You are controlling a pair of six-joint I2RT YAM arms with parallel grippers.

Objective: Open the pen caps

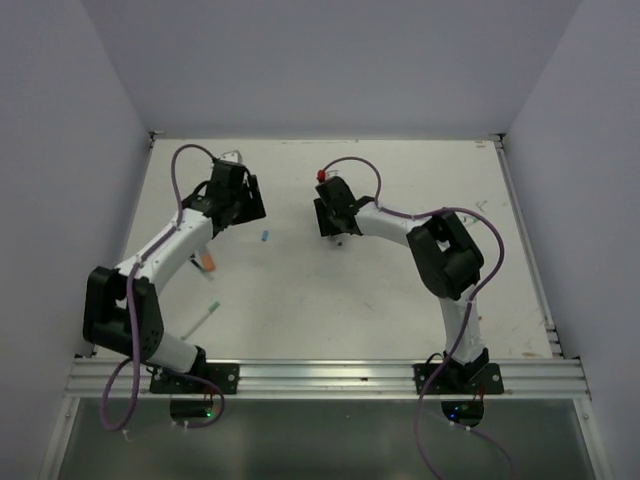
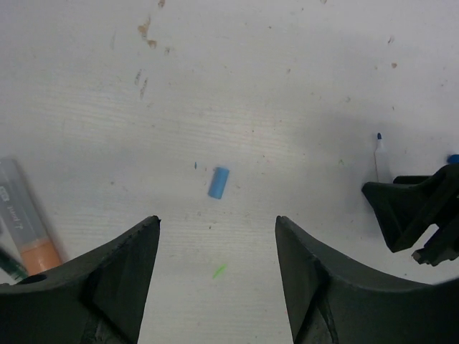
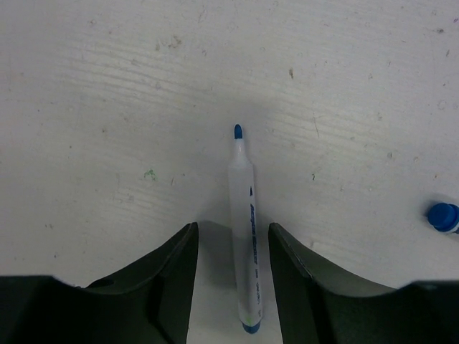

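A small blue pen cap [image 2: 219, 182] lies loose on the white table [image 1: 400, 300], just ahead of my left gripper [image 2: 217, 223], which stands open with nothing between its fingers. From above, the cap [image 1: 265, 237] sits between the two grippers. My right gripper [image 3: 229, 228] is open and straddles an uncapped blue pen [image 3: 244, 229], whose bare blue tip points away from it. The pen lies on the table with a gap to each finger. That tip [image 2: 378, 137] also shows in the left wrist view, beside the right gripper [image 2: 419, 211].
An orange-ended pen [image 2: 29, 226] lies left of my left gripper, also seen from above [image 1: 207, 262]. A green-tipped pen [image 1: 207, 315] rests nearer the left arm's base. A blue rounded pen end or cap [image 3: 443, 216] sits right of the right gripper. Walls enclose the table.
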